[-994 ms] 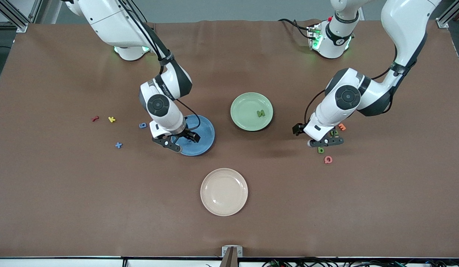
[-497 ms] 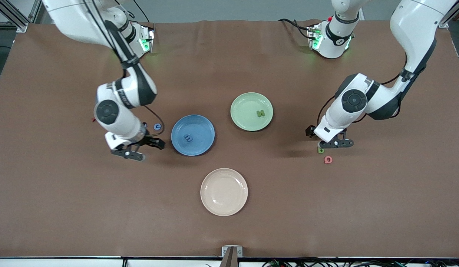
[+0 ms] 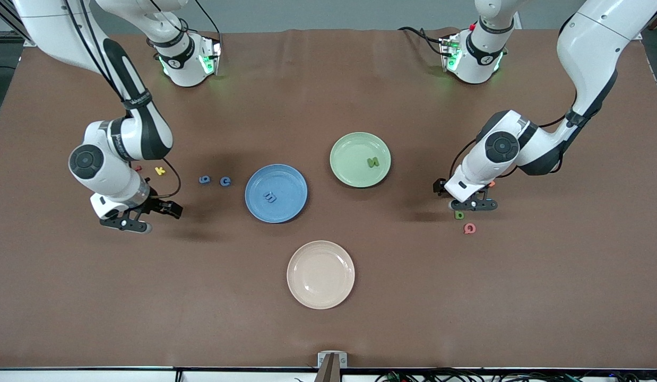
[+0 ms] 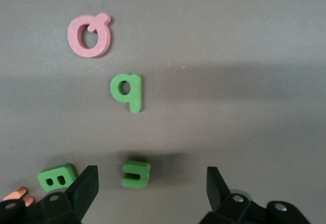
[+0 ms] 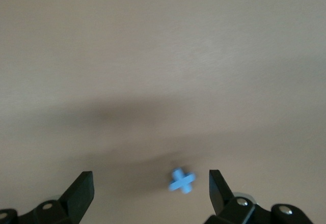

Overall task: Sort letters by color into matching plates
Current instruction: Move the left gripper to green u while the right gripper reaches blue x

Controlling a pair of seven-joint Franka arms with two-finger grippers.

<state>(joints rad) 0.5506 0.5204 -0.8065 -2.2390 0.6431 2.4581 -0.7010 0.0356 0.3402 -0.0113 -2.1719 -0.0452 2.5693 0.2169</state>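
The blue plate holds one blue letter. The pale green plate holds one green letter. Two blue letters lie beside the blue plate toward the right arm's end. My right gripper is open over a blue x, which lies between its fingers. My left gripper is open low over a small green letter. A green q and a green B lie close by.
A cream plate sits nearest the front camera. A pink Q and an orange letter lie by the left gripper. A yellow letter and a red one lie by the right arm.
My right gripper left the blue plate, where a blue letter now lies, and moved toward the right arm's end, over the blue x. My left gripper shifted slightly over the green letters.
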